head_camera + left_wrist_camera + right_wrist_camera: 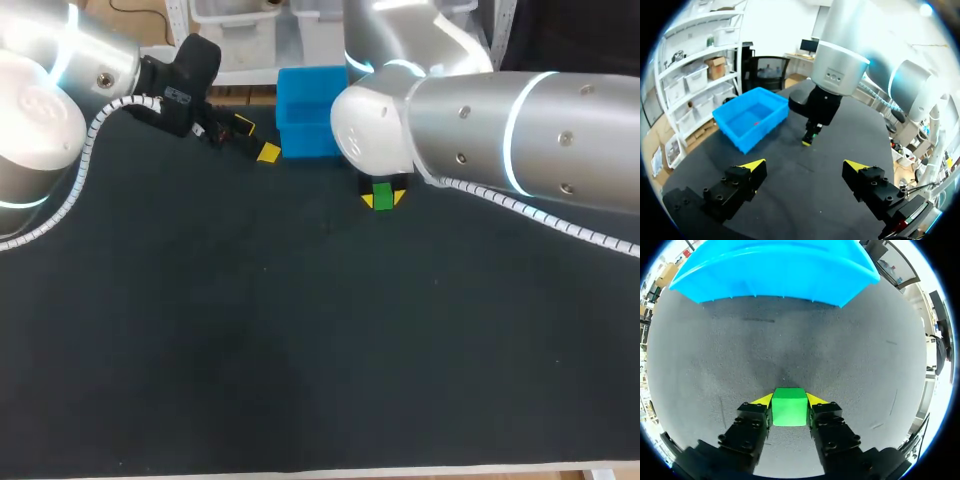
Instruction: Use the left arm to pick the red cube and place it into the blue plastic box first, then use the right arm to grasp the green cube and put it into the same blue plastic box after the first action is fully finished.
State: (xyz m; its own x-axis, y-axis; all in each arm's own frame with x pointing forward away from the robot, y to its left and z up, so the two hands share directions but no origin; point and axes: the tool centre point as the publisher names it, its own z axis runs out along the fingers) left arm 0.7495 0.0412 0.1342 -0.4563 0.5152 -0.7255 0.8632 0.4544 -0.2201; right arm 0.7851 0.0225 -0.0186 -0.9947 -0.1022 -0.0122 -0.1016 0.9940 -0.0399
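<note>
Box (300, 135) sits at the far edge of the table (300, 350), with what is probably the red cube (756, 122) inside it. Left gripper (805, 165) hangs beside it, spread wide and empty. Right gripper (788, 399) pinches the green cube (789, 410) by 2 opposite faces, near the box. The cube looks light, stiff and flat-sided, so that mid-face hold should suit.

I see 1 dark, matte, cloth-like table (300, 350), with a pale strip along its near edge.
</note>
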